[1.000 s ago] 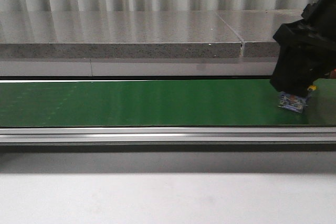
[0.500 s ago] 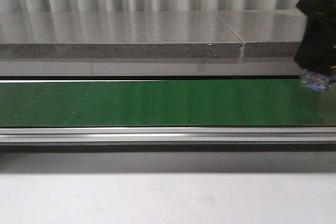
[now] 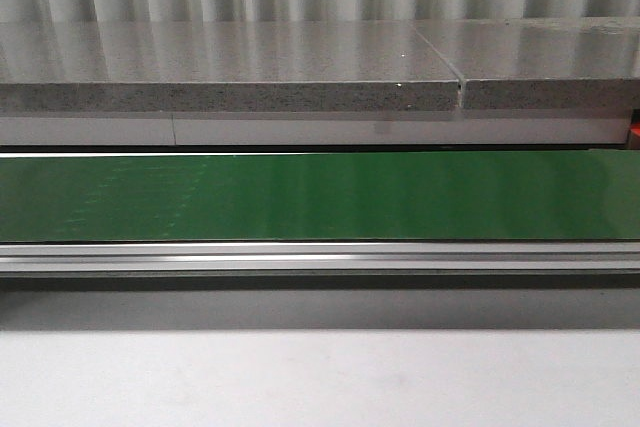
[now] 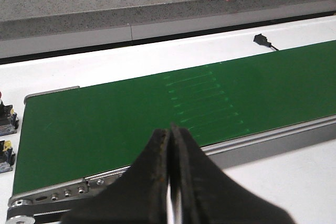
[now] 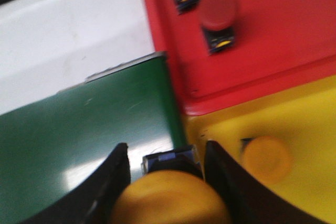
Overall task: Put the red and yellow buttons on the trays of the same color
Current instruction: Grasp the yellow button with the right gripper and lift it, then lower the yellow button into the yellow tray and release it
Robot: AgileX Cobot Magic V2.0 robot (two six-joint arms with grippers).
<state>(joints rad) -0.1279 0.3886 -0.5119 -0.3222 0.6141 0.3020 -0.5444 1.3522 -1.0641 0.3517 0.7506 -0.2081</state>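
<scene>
Right gripper (image 5: 167, 182) clamps round yellow plastic button (image 5: 170, 198); yellow tray (image 5: 294, 124) at its 2 o'clock. Centre over tray before release. Left gripper (image 4: 170, 182) closed, empty.

Even, bright light — glare streaks the green belt (image 3: 320, 197) — right wrist view blurred.

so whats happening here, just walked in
The right gripper holds a yellow button at the belt's end, beside the yellow tray, which already has one yellow button. The red tray holds two red buttons. The left gripper is shut and empty above the belt, which shows nothing on it in the front view.
</scene>
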